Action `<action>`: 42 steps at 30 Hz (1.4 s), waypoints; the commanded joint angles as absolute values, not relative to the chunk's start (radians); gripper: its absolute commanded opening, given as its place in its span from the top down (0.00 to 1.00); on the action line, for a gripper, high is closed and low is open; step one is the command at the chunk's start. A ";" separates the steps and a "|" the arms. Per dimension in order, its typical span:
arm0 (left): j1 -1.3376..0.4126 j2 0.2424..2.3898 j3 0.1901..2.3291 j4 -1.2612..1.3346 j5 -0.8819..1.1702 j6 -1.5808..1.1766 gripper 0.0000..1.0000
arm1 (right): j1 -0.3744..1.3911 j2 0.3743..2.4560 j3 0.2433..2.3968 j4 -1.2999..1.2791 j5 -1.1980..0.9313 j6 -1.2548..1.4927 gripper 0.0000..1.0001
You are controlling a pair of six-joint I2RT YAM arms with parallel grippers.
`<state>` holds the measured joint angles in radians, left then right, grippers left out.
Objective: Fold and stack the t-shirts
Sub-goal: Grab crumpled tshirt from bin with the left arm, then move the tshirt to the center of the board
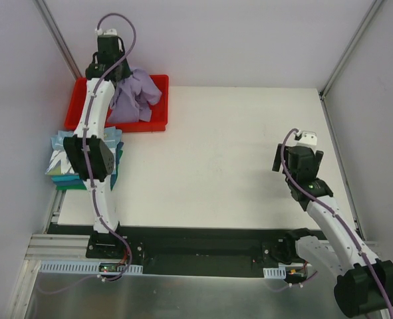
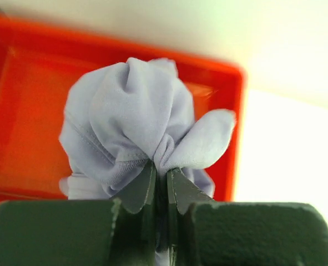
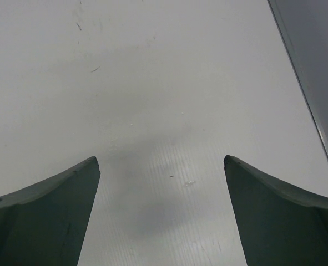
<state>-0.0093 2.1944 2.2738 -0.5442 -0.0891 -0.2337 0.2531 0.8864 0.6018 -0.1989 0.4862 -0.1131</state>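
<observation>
Logged one lavender shirt (image 2: 125, 116), bunched over the one red tray (image 1: 157, 83) — pinched tight in the clenched left gripper (image 2: 159, 169). Counted one pile of folded shirts (image 1: 60, 166) at the table (image 1: 216, 153) edge, partly under the left arm (image 1: 93, 113) — number within unclear. Found right gripper (image 3: 161, 160) spread wide above the table, grasping nothing.

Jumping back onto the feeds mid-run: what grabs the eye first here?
The lavender t-shirt, bunched into a ball and pinched in the left pincer at the red tray, far left of the table. Nearer, folded shirts sit stacked at the left edge, while the right pincer hangs open over the table's right side.
</observation>
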 commanded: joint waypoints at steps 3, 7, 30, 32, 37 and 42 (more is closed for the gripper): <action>-0.155 1.807 2.312 -0.499 -0.089 -0.164 1.00 | 0.250 0.729 0.565 -0.195 0.469 -0.014 0.04; -0.227 1.677 2.269 -0.474 0.078 -0.163 1.00 | 0.249 0.591 0.511 -0.212 0.446 -0.002 0.04; -0.643 1.774 2.074 -0.449 -0.080 -0.454 1.00 | 0.249 0.502 0.488 -0.390 0.414 0.126 0.04; -0.643 1.903 2.167 -0.514 -0.100 -0.422 0.76 | 0.250 0.537 0.498 -0.391 0.410 0.126 0.04; -0.637 2.161 2.463 -0.699 -0.179 -0.310 0.01 | 0.249 0.617 0.540 -0.403 0.361 0.123 0.04; -0.632 2.033 2.291 -0.706 -0.238 -0.267 0.01 | 0.249 0.652 0.557 -0.410 0.292 0.117 0.04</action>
<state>-0.6460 2.2200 2.3352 -0.6731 -0.1387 -0.3283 0.2527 0.6384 0.5034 -0.4072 0.3511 0.1150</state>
